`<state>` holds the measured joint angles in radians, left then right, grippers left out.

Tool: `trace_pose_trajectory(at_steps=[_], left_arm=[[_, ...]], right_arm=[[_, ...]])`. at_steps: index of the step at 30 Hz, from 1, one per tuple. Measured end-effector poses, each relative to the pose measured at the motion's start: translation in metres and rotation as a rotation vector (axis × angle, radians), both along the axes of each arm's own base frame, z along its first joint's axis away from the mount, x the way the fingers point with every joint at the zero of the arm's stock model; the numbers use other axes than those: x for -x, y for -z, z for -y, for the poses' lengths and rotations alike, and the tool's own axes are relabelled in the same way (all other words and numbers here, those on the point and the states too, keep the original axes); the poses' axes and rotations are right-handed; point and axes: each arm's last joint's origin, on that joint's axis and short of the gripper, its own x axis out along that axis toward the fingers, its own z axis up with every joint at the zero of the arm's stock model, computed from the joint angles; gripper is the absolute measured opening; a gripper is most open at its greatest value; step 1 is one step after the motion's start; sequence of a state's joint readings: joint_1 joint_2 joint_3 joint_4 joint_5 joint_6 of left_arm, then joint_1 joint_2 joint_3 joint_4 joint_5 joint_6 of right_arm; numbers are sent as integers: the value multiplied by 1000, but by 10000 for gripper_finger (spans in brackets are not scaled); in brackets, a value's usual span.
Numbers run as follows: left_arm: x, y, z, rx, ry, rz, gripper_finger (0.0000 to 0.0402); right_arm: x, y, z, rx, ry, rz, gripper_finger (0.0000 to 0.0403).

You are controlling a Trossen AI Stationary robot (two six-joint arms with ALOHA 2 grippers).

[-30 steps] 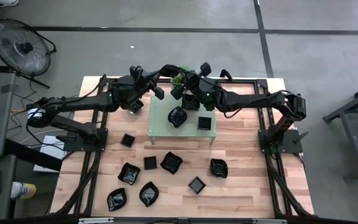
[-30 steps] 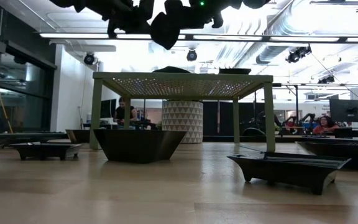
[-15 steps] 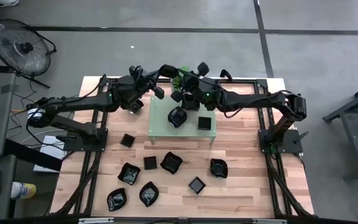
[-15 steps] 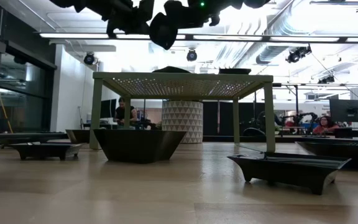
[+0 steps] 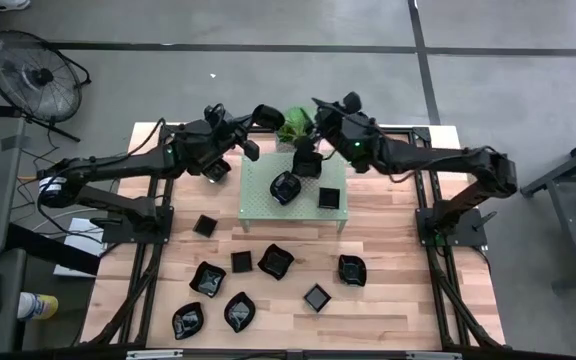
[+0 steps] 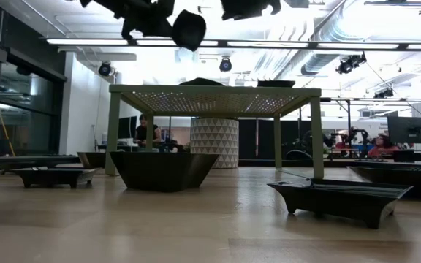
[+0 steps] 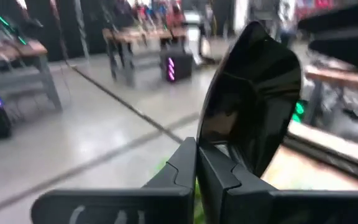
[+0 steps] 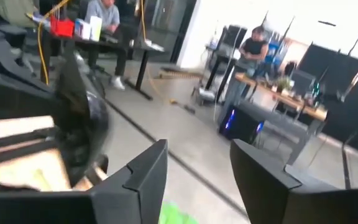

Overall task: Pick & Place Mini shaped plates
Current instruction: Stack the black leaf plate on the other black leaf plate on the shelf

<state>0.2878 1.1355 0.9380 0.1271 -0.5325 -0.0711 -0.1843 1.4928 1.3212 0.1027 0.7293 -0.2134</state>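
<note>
Right hand (image 5: pixel 320 112) pulled back, apparently open | left hand (image 5: pixel 251 128) grips plate (image 7: pixel 250 102)

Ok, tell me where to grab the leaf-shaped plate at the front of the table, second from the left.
Probably pinch the leaf-shaped plate across its narrow width, coming straight down. It lies flat and open side up on the table, its long axis running diagonally, so the raised side rims are likely the easiest hold. Nothing touches it.

The left hand (image 5: pixel 260 118) holds a plate (image 5: pixel 268 116) above the rack's (image 5: pixel 258 203) rear edge, the right hand (image 5: pixel 320 112) just beside it. Three plates (image 5: pixel 286 187) lie on the rack; others (image 5: pixel 275 261) dot the surface (image 5: pixel 388 250) in front.
</note>
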Motion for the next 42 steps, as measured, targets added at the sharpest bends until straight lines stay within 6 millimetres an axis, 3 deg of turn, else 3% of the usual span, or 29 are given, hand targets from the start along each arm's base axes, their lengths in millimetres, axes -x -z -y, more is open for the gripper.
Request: trace_pose_trajectory(at_steps=[5,12,17,28,42], left_arm=[[7,-15,4,167,65,-107,0],[20,-37,11,447,70,-108,0],[25,-37,14,611,67,-78,0],[-8,3,-8,993,136,-114,0],[-27,34,-10,1310,87,-162,0]], right_arm=[[29,-10,0,-96,22,-22,170],[67,-21,-6,-163,46,-71,161],[88,-26,-10,-184,54,-111,165],[125,-28,-6,-272,17,-200,165],[167,-29,-9,-349,17,-273,163]])
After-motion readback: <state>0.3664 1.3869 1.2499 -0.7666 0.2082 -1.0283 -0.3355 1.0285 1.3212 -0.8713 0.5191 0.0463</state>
